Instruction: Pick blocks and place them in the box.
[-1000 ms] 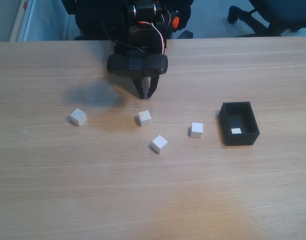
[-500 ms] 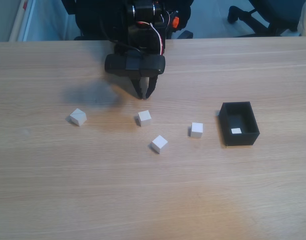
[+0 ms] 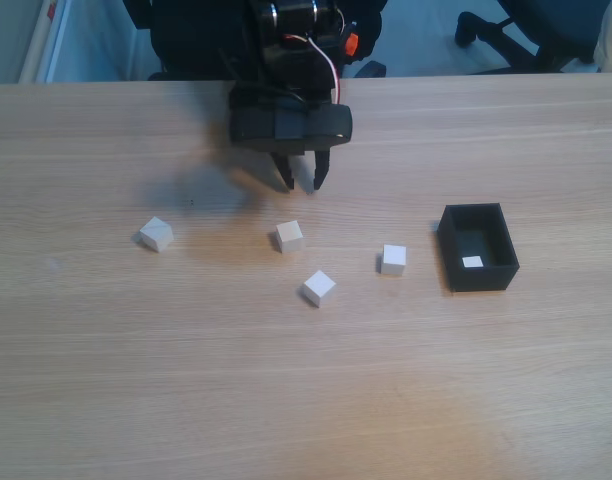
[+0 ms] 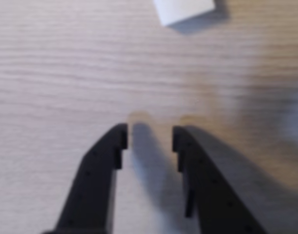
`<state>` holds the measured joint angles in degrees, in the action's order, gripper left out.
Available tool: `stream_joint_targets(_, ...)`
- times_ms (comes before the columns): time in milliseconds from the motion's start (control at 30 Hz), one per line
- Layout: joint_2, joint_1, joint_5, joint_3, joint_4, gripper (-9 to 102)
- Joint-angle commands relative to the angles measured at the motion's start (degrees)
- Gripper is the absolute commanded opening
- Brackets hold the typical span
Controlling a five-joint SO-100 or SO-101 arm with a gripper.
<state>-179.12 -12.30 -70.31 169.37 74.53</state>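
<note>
gripper (image 3: 305, 184) parted, pointing down

Even soft light; arm shadow falls left in fixed view; wrist view blurred throughout.

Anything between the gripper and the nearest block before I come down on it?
No. In the fixed view, only bare table separates the gripper from the nearest block. The wrist view shows the same.
</note>
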Motion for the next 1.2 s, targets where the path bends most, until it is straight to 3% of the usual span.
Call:
stream_joint_targets(0, 8.8, -2.6, 2.3, -8.0, -4.2, 10)
stream_joint_targets(633, 44.0, -11.3, 12.2, -33.3, -21.7, 13)
stream_joint_targets(1167, 64.5, -12.9, 16.5, -47.8, -24.5, 18)
